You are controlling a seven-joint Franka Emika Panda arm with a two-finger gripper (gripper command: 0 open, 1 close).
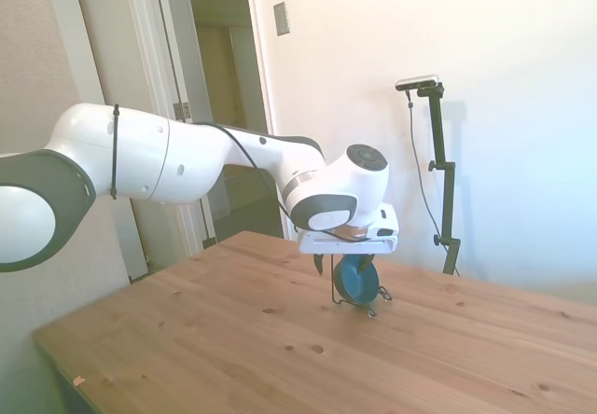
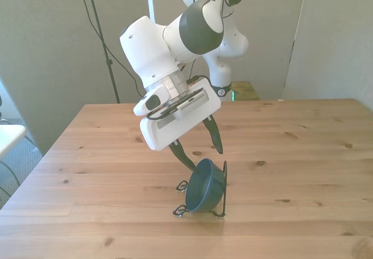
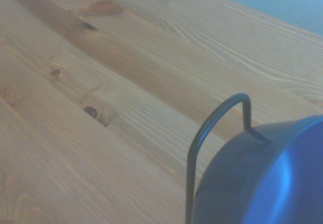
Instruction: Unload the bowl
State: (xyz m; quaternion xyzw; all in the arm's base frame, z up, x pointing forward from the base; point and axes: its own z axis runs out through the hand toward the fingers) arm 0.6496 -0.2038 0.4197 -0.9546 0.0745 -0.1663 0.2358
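Observation:
The dark teal-blue bowl (image 2: 203, 187) stands on its edge in a thin black wire rack (image 2: 224, 180), near the middle of the table in the front view. My gripper (image 2: 206, 158) hangs tilted just above the bowl's upper rim, open, with its two dark fingers spread wide. One fingertip (image 2: 191, 165) is at the rim; I cannot tell whether it touches. In the side view the bowl (image 1: 357, 280) sits right under the white hand, in the rack (image 1: 375, 300). The wrist view shows the bowl (image 3: 267, 178) close by, with a wire loop of the rack (image 3: 214, 120) beside it.
The wooden table (image 2: 303, 154) stretches wide on all sides of the rack. A doorway (image 1: 219, 106) and white walls lie behind the table in the side view.

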